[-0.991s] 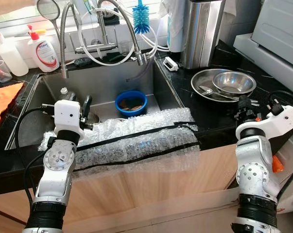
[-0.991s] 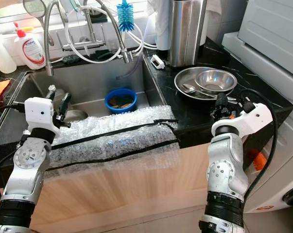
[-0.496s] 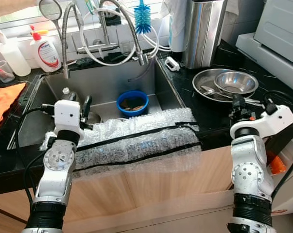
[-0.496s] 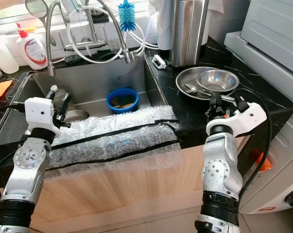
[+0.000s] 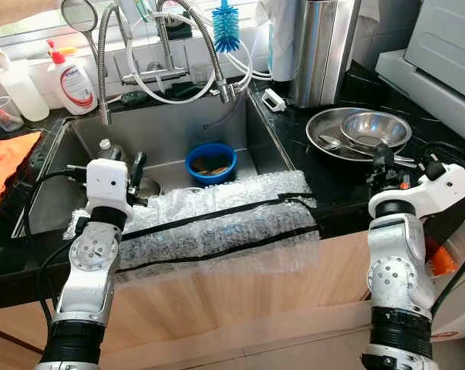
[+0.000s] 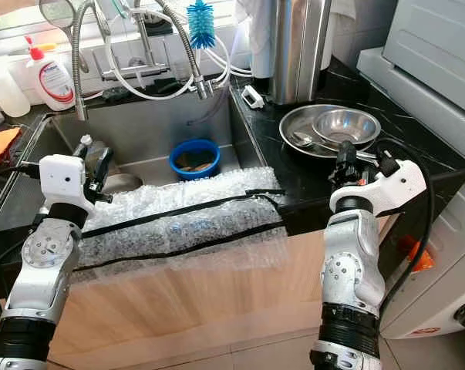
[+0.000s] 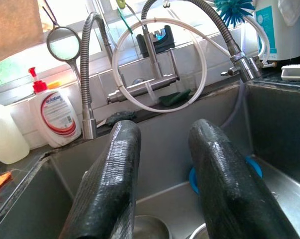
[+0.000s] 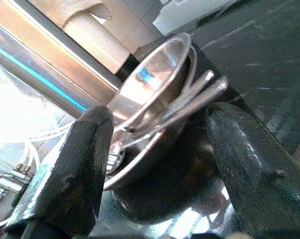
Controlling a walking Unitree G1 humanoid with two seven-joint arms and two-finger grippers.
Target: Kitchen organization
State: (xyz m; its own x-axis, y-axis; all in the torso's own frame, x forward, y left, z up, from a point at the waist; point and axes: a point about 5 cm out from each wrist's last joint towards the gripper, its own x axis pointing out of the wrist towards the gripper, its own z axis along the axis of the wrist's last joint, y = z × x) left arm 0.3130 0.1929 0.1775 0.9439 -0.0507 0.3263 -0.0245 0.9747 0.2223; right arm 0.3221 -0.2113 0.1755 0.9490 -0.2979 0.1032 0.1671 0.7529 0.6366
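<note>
On the black counter right of the sink, a small steel bowl [image 5: 376, 126] sits inside a wide steel dish [image 5: 322, 128], and a spoon [image 5: 334, 144] lies across the dish. My right gripper [image 5: 382, 157] hovers open at the dish's near rim. In the right wrist view its fingers [image 8: 82, 164] flank the spoon handles [image 8: 192, 98] and the bowl [image 8: 145, 82] without touching them. My left gripper [image 5: 136, 171] is open over the left part of the sink [image 5: 166, 135], holding nothing. A blue bowl [image 5: 210, 162] with scraps stands in the sink.
Bubble wrap [image 5: 217, 223] with black tape drapes over the sink's front edge. Faucet hoses and a blue brush [image 5: 224, 31] hang behind the sink. A tall steel canister [image 5: 321, 46], a soap bottle [image 5: 72, 81], an orange cloth [image 5: 5, 158] and a white appliance [image 5: 440, 54] surround it.
My right gripper has edged slightly closer to the steel dish. The left arm has stayed put.
</note>
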